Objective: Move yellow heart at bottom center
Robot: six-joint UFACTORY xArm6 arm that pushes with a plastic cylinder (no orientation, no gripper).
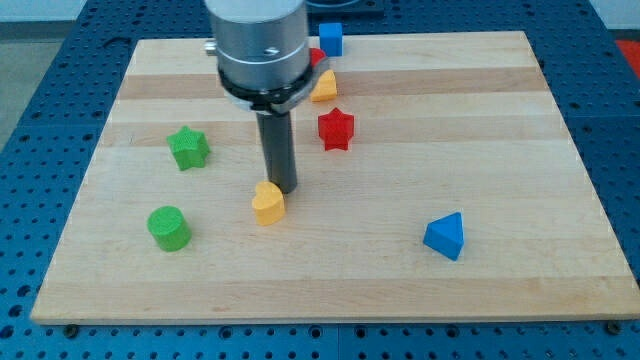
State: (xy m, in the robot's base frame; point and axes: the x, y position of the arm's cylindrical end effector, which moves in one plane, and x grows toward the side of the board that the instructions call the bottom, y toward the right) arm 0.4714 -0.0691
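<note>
My tip touches yellow heart; green cylinder to its left; no pincer visible

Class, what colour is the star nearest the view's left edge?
Green: the green star, camera view.

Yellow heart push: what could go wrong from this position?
1. My tip sits at the upper right edge of the yellow heart, off centre; a push from here may spin it or send it toward the view's left, not to the bottom centre.
2. That drift heads toward the green cylinder, which it could bump.
3. The arm body hides part of the red and yellow blocks at the view's top.
</note>
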